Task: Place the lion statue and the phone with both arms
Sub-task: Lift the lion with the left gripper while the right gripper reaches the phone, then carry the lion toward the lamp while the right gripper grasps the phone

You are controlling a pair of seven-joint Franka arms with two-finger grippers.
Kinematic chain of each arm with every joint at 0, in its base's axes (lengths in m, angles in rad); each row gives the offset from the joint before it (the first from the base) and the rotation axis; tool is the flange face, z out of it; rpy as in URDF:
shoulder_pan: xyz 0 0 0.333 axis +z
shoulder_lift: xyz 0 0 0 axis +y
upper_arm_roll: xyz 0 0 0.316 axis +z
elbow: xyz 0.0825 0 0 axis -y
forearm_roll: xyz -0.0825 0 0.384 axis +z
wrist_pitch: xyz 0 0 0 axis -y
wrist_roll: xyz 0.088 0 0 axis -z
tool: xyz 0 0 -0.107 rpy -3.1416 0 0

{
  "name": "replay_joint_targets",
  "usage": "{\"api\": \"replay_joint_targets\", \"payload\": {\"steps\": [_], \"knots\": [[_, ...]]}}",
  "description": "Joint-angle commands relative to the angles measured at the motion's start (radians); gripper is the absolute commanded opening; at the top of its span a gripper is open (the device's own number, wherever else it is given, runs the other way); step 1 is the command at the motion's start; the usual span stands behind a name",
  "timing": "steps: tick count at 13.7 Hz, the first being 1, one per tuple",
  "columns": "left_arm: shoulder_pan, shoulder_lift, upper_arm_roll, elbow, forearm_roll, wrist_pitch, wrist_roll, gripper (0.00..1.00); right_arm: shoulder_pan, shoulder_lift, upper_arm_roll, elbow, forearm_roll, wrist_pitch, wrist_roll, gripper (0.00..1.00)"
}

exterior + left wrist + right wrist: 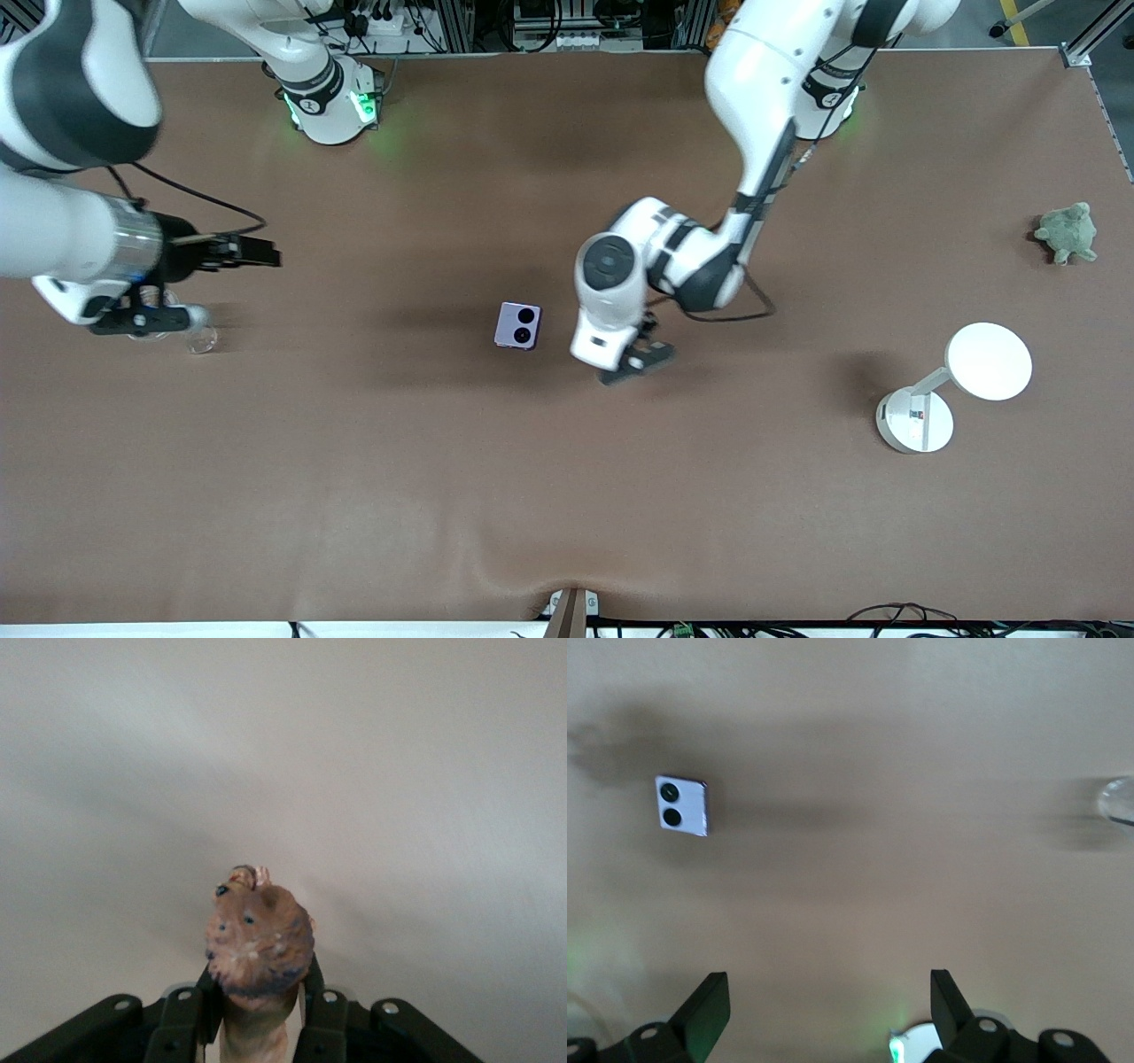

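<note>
Brown worktop: fills the front view, with both arm bases along its top edge.
Phone: lavender, squarish, lying flat on the worktop near the middle of the front view, its two black camera circles facing up; it also shows in the upper left of the right wrist view.
Lion statue: brown, in the lower centre of the left wrist view, its speckled rounded end toward the camera; hidden under the arm in the front view.
Left end effector: low over the worktop at the centre of the front view, just beside the phone toward the left arm's end; its fingers are clamped on the lion statue.
Right end effector: at the middle left of the front view, up over the worktop; its fingers stand wide apart with nothing between them.
Clear glass item: on the worktop below the right arm.
Green plush toy: at the right edge, upper part.
White desk lamp: at the lower right.
</note>
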Motion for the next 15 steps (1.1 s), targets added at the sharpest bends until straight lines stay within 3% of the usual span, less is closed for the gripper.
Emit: {"api": "replay_joint_targets", "payload": {"steps": [1,4,7,10,15], "knots": [[0.118,-0.043,0.027,-0.018,0.021,-0.068,0.156,0.0,0.088,0.043,-0.008,-0.015,0.014,0.075,0.06,1.0],[0.252,-0.04,0.027,-0.024,0.023,-0.082,0.423,0.0,0.15,0.104,-0.008,-0.053,0.068,0.185,0.126,1.0],[0.355,-0.04,0.023,-0.03,0.021,-0.082,0.742,0.0,0.251,0.118,-0.006,-0.144,0.083,0.381,0.224,1.0],[0.433,-0.02,0.021,-0.04,0.021,-0.062,1.048,0.0,0.343,0.193,-0.008,-0.15,0.083,0.523,0.342,1.0],[0.462,0.017,0.02,-0.098,0.02,0.028,1.13,0.0,0.44,0.326,-0.015,-0.155,0.053,0.678,0.384,1.0]]}}
